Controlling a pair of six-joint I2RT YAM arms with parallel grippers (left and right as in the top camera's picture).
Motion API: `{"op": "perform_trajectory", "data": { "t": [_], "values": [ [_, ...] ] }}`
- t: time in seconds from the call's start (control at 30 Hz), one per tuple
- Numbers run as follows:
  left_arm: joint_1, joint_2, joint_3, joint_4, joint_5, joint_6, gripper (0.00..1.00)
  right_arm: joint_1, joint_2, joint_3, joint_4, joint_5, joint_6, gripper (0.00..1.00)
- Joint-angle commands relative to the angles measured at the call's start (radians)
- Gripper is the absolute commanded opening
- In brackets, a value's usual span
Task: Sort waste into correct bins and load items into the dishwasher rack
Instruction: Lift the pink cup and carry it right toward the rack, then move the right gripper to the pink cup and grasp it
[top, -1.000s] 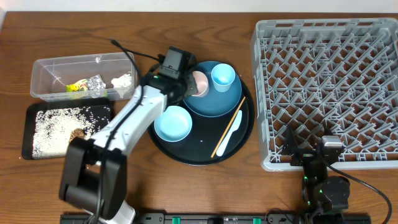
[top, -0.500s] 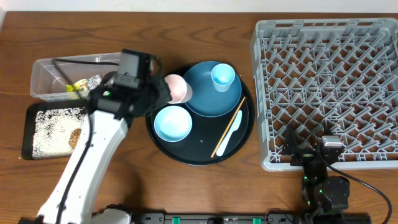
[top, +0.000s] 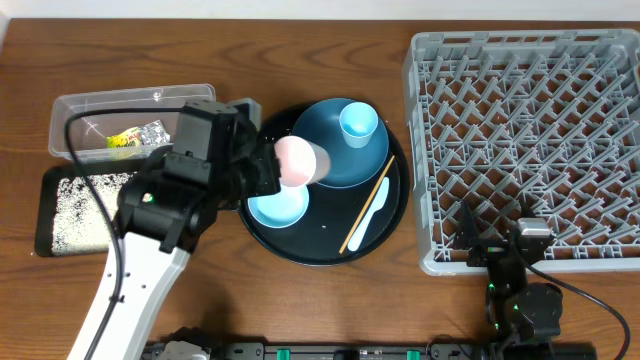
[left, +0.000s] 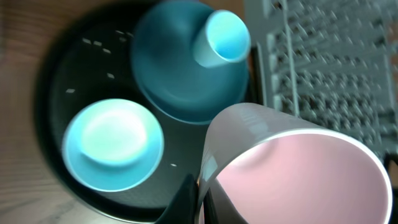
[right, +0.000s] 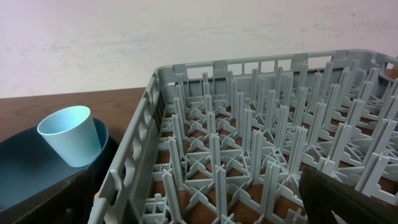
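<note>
Since a second ago the left arm has lifted the small pale pink cup off the large dark-blue plate, and the left gripper now holds it in the air, clamped on its wall. The cup is tipped on its side with its mouth away from the dishwasher rack, over the place where the plate's edge meets the light-blue bowl. In the left wrist view the pink cup fills the near corner, with a dark finger against its outer wall. Nearest the robot, the right gripper sits at the rack's near edge with its jaws spread wide and holding nothing. On the near half of the big round black tray the white plastic spoon lies just beside the wooden chopstick, whose far end rests on the plate's rim. The bowl stands upright on the tray's left side, partly hidden by the arm. Farther back, the small light-blue cup stands upright on the plate. To the left on the counter, the shallow black tray holds white rice grains. Behind it the clear tub contains the yellow-green snack wrapper and the crumpled silver foil. In the right wrist view the rack's pegs stand bare.
</note>
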Motion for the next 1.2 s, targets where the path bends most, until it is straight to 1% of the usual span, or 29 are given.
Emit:
{"op": "perform_trajectory", "data": {
  "t": [0.0,0.07,0.2,0.33,0.5,0.57,0.7,0.77,0.97,1.1,1.17],
  "values": [
    [-0.006,0.048,-0.006,0.026,0.184,0.098,0.06,-0.001,0.002,-0.002,-0.002,0.007,-0.013,0.99],
    [-0.006,0.08,-0.006,0.06,0.29,0.139,0.06,-0.001,0.002,-0.002,-0.002,0.007,-0.013,0.99],
    [-0.006,0.146,-0.006,0.116,0.454,0.183,0.06,-0.001,0.002,-0.002,-0.002,0.007,-0.013,0.99],
    [-0.006,0.209,-0.006,0.147,0.675,0.294,0.06,-0.001,0.002,-0.002,-0.002,0.007,-0.013,0.99],
    [-0.005,0.276,-0.006,0.157,0.884,0.416,0.06,-0.001,0.002,-0.002,-0.002,0.007,-0.013,0.99],
    [0.003,0.295,-0.006,0.157,0.93,0.43,0.06,-0.001,0.002,-0.002,-0.002,0.007,-0.013,0.99],
    [0.035,0.304,-0.006,0.159,0.969,0.429,0.06,-0.001,0.002,-0.002,-0.002,0.006,-0.013,0.99],
    [0.057,0.304,-0.006,0.159,1.016,0.43,0.06,-0.001,0.002,-0.002,-0.003,-0.021,0.01,0.99],
    [0.105,0.304,-0.006,0.158,1.068,0.429,0.06,-0.001,0.003,-0.002,0.003,-0.299,0.23,0.99],
    [0.105,0.304,-0.006,0.158,1.069,0.428,0.06,-0.001,0.015,-0.002,0.019,-0.548,0.252,0.99],
    [0.105,0.304,-0.006,0.158,1.069,0.428,0.06,-0.001,0.028,0.005,0.014,-0.599,0.296,0.99]
  ]
}}
